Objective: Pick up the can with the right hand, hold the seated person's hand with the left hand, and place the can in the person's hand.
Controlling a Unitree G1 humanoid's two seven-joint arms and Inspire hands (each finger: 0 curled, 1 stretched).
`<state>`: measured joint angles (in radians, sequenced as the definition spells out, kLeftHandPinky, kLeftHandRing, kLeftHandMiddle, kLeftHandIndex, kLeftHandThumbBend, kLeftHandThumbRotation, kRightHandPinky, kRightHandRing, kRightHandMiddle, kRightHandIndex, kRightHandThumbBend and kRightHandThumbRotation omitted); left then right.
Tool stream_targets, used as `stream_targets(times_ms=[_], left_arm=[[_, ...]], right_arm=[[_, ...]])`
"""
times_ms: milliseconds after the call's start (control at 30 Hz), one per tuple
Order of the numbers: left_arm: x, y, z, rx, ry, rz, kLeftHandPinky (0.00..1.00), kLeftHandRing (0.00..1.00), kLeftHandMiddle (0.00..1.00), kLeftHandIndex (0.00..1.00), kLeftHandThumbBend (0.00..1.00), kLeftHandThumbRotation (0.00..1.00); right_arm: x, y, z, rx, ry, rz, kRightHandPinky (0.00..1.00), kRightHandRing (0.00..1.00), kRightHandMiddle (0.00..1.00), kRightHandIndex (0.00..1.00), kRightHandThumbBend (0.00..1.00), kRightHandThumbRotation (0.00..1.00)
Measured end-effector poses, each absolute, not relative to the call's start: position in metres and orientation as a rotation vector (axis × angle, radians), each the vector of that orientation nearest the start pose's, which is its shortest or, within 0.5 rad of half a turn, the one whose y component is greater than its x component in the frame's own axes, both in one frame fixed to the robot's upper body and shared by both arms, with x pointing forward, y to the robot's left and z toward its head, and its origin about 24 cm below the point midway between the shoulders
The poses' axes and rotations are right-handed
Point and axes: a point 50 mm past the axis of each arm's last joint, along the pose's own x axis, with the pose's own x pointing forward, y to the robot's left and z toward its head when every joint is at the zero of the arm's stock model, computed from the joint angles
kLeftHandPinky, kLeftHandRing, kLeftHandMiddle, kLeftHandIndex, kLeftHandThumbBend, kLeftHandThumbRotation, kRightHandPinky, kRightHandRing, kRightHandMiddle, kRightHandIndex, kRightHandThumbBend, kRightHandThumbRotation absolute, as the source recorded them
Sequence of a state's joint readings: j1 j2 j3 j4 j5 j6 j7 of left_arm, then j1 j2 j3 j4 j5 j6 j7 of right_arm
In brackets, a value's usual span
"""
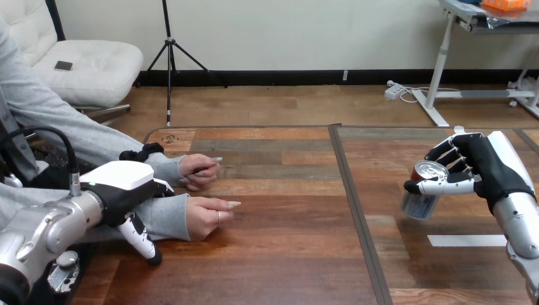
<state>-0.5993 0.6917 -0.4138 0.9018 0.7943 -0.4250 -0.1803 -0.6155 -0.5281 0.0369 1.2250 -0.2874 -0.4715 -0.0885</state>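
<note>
My right hand (473, 166) is at the right of the table, lifted above it, with its fingers and thumb curled round a silver can (423, 189) that has a red top. The can hangs tilted in that grasp. My left hand (127, 190) is at the left, over the grey sleeve of the person's nearer forearm, its fingers (143, 238) pointing down toward the table. The person's nearer hand (208, 217) rests on the table just right of my left hand. Whether my left hand touches the sleeve I cannot tell. The person's farther hand (198, 171) lies on the table behind it, empty, with long painted fingernails.
A dark seam (354, 210) runs front to back across the wooden table between the two hands. A strip of white tape (467, 241) lies on the table below my right hand.
</note>
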Motion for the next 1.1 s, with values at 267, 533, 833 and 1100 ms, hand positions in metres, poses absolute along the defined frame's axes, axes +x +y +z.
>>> stream_targets(times_ms=[267,533,833,1100], left_arm=[[0.3282,0.2593,0.043,1.548,0.235,-0.61,0.59,0.71,0.73,0.73,0.95,0.09],[0.3297,0.2585,0.0452,1.522,0.252,-0.625,0.54,0.63,0.67,0.66,0.84,0.02],[0.3294,0.258,0.0453,1.492,0.249,-0.639,0.42,0.49,0.56,0.56,0.71,0.0],[0.3279,0.2587,0.0448,1.445,0.222,-0.633,0.35,0.41,0.48,0.5,0.66,0.0]], right_arm=[[0.3265,-0.2908,0.0382,-0.741,0.143,-0.09,0.3,0.35,0.39,0.43,0.84,0.0],[0.3264,-0.2915,0.0386,-0.743,0.143,-0.091,0.31,0.36,0.4,0.43,0.84,0.0],[0.3264,-0.2917,0.0387,-0.743,0.143,-0.092,0.35,0.39,0.42,0.43,0.83,0.0],[0.3263,-0.2924,0.0391,-0.745,0.142,-0.094,0.36,0.4,0.43,0.43,0.84,0.0]])
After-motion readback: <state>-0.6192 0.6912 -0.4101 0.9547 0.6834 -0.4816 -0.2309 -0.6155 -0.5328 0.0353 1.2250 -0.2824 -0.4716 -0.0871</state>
